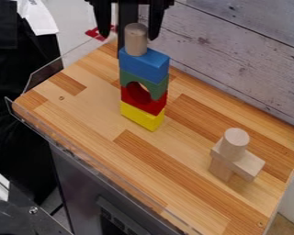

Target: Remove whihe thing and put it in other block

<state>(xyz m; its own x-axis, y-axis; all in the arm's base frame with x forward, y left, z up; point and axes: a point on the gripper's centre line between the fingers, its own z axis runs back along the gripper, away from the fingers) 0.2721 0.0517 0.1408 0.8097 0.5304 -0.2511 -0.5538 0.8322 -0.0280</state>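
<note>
Apparently ready to take | pincer [128, 36]: open, fingers either side of pale cylinder [136, 41], as I see from here, perhaps for centring it | cylinder: upright on blue block [144, 65], which supports it | plain wooden stack [240, 160]: on table [82, 102], probably the destination

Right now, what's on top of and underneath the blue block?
A wooden cylinder stands on the blue block. Beneath are a green arch, a red block with a curved cutout, then a yellow block. The blue block's underside and the patch beneath the cylinder are covered.
</note>
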